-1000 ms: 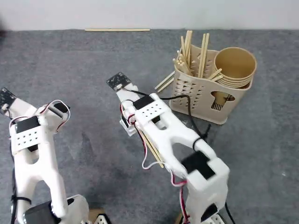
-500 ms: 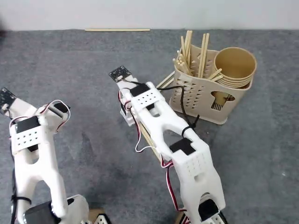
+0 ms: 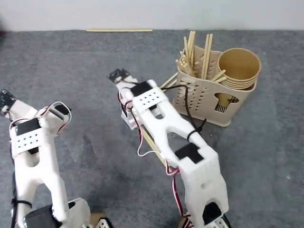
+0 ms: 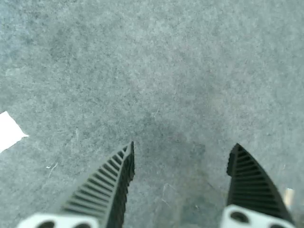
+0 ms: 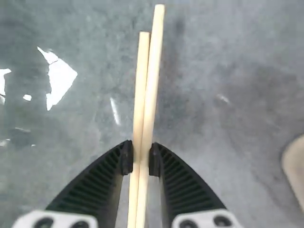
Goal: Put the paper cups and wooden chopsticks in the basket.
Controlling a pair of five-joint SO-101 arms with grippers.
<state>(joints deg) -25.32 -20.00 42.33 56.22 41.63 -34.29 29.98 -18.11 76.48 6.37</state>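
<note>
From above: basket (image 3: 216, 97) on the right of the grey mat (image 3: 85, 61), holding stacked paper cups (image 3: 239, 66) and upright chopsticks (image 3: 192, 50); lone chopstick (image 3: 118, 30) at the far edge (well apart from the rest). Right arm (image 3: 156, 114) just beside the basket.

Left wrist: left gripper (image 4: 180, 164) with fingers spread wide over the mat.

Right wrist: right gripper (image 5: 140, 159) pinching a pair of chopsticks (image 5: 147, 85), side by side.

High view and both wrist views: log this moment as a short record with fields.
right gripper: shut on pair of pale wooden chopsticks
left gripper: open, above grey felt-like table
beige slotted plastic basket: holds stacked tan paper cups and upright chopsticks
loose: single wooden chopstick at the table's far edge
</note>
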